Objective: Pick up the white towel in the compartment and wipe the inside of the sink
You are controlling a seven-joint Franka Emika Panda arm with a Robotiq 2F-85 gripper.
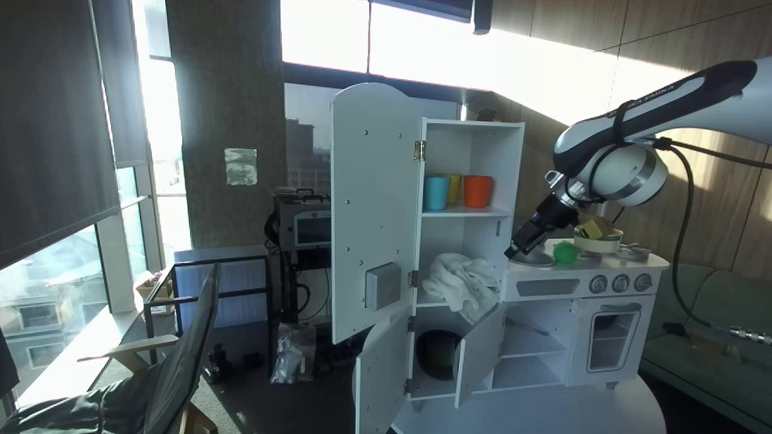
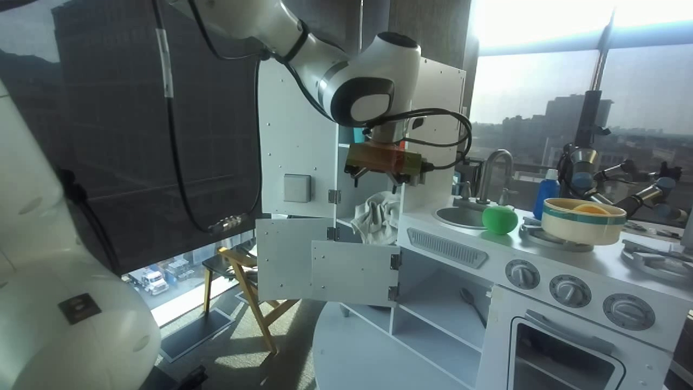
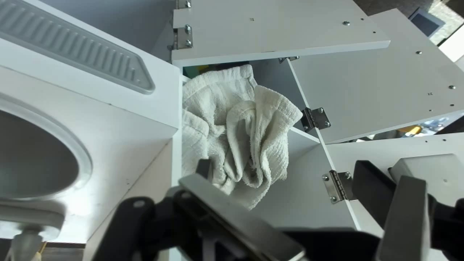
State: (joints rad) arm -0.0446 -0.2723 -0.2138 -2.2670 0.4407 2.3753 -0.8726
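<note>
Hand (image 3: 284, 170) gapes near towel (image 3: 243, 139), cabinet wall (image 3: 156, 174) between towel and sink (image 3: 85, 166).

Jaws spread, the end effector (image 2: 374, 187) hangs higher than a white towel (image 2: 379, 218) bunched in a compartment (image 2: 346, 202) of a kitchen unit (image 2: 498, 327). On the surface (image 2: 512, 239), a round green object (image 2: 499, 220) sits just beside the sink (image 2: 457, 218); a cream pot (image 2: 582, 229) stands on a burner (image 2: 540, 237) near a blue bottle (image 2: 546, 193). Below, a spoon (image 2: 469, 299) lies on a shelf (image 2: 433, 303).

In an exterior view, the robot arm (image 1: 669, 110) reads "EMIKA" along its side, the letters before it unclear
</note>
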